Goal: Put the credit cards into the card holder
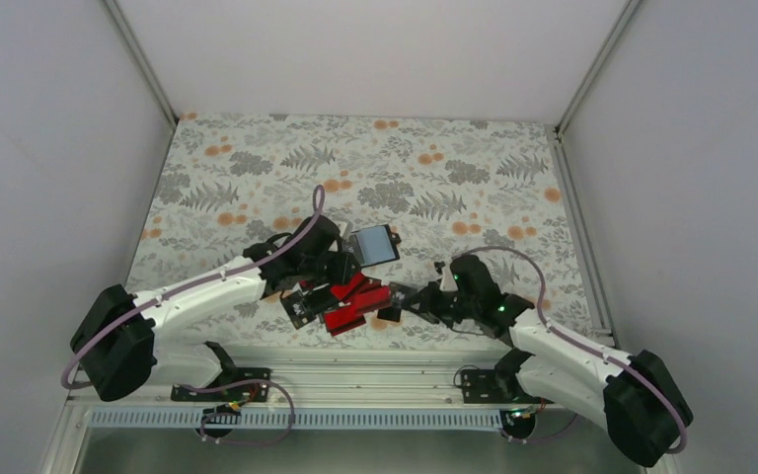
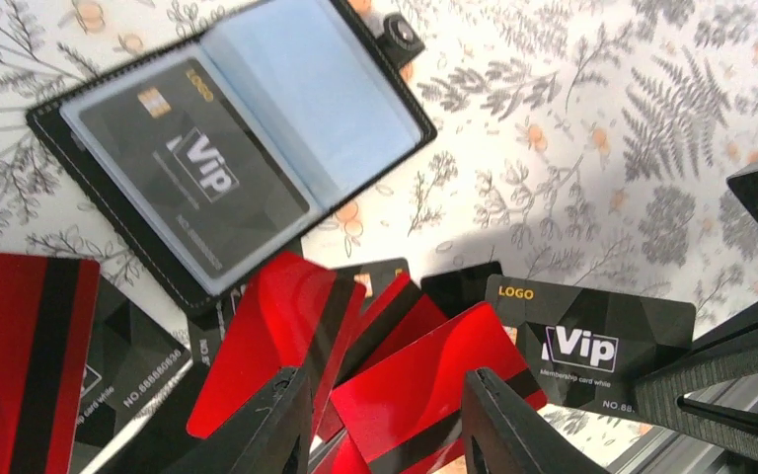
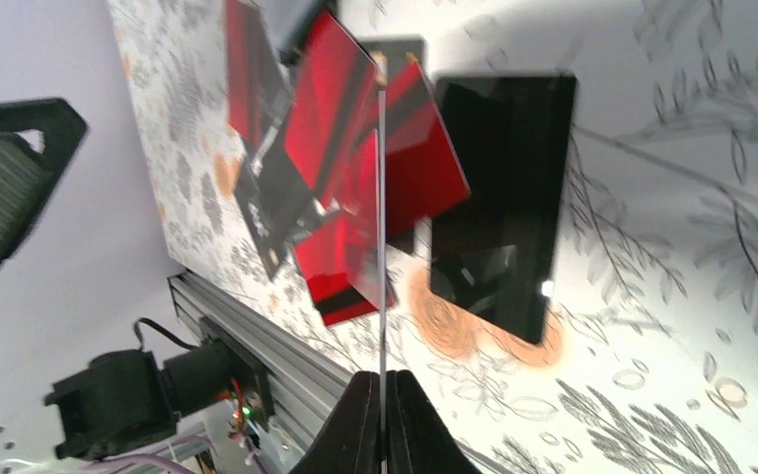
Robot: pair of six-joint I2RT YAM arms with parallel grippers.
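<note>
Your right hand (image 3: 382,383) is clamped on one black card (image 2: 592,344); left hand (image 2: 385,385) half-open, empty, above the red cards (image 2: 276,336). The card holder (image 2: 118,188) lies open, upper left of the left wrist view. Next, likely: steer that card into a free sleeve (image 2: 326,109).

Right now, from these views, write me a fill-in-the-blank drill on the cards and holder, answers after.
The card holder lies ____ on the table.
The card in its sleeve is ____ in colour.
The right fingers are ____ on a black Vip card.
The left fingers stand ____ above the red cards.
Missing words: open; black; shut; open.
</note>
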